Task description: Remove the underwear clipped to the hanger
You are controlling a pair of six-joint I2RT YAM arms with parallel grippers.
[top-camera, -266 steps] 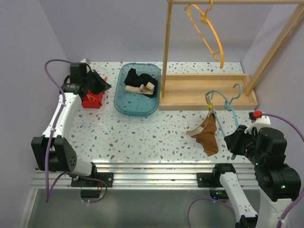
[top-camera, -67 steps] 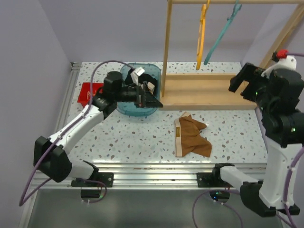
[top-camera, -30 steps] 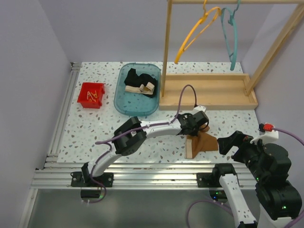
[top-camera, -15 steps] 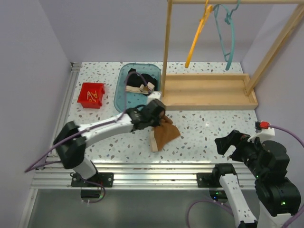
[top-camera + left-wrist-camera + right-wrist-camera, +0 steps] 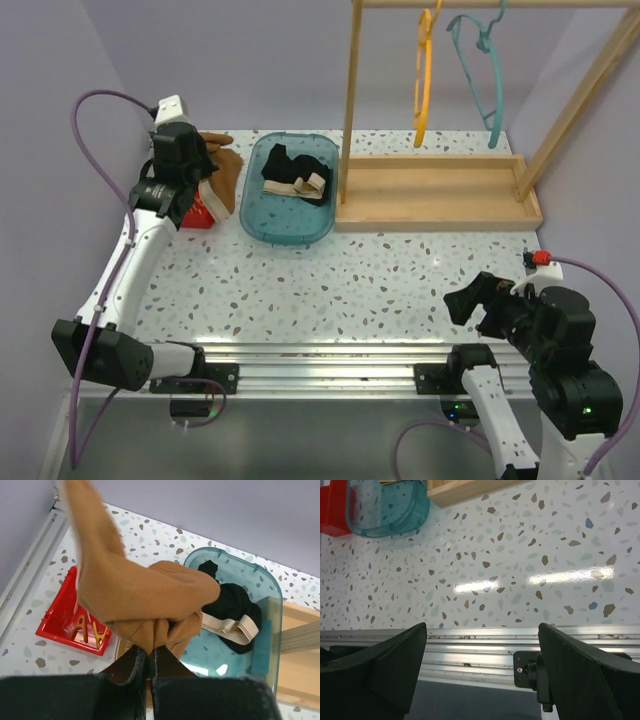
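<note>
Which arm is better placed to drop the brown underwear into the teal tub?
Left. The left gripper is shut on the brown underwear beside the teal tub holding the black pair; the right gripper is open, empty, near the front right edge.

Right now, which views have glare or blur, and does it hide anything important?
Right wrist view: two white glare streaks on the table, hiding only speckles; the open right claw looks dark and soft. Left wrist view: the rust-brown underwear in the shut left claw is close and slightly blurred. Top external view: sharp, only faint table sheen.
</note>
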